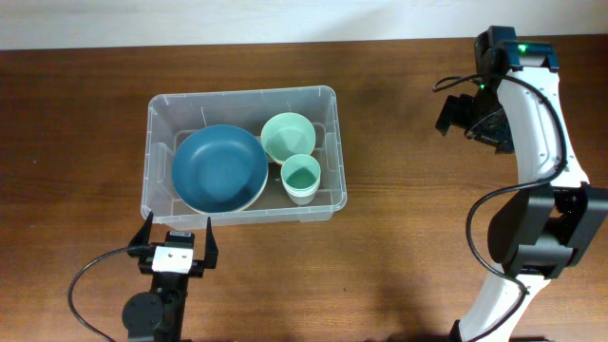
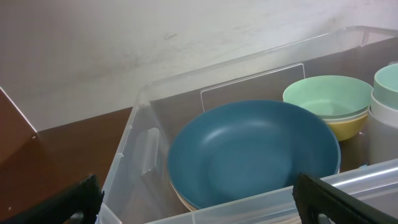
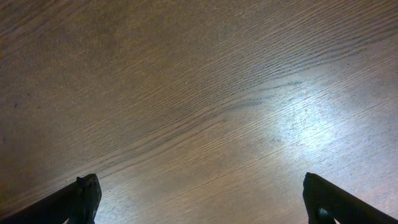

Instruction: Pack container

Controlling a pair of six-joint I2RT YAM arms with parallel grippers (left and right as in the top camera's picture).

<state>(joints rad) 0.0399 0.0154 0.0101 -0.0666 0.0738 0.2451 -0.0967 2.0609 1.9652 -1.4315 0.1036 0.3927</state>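
We find the container (image 1: 242,92) at centre-left of the overhead frame, its long axis running left to right. It holds a blue plate (image 1: 218,168), a green bowl (image 1: 287,136) and a cup (image 1: 301,178). The left gripper (image 1: 178,231) stands just below the lower long wall, near its left corner, jaws spread wide and empty, facing in. The right gripper (image 1: 456,114) hangs at upper right, well apart, jaws likewise wide and empty over the table (image 3: 199,93). The left arm is nearer. Pale rims show under plate and bowl; we cannot tell how many dishes are stacked. The left wrist view cuts the cup off.
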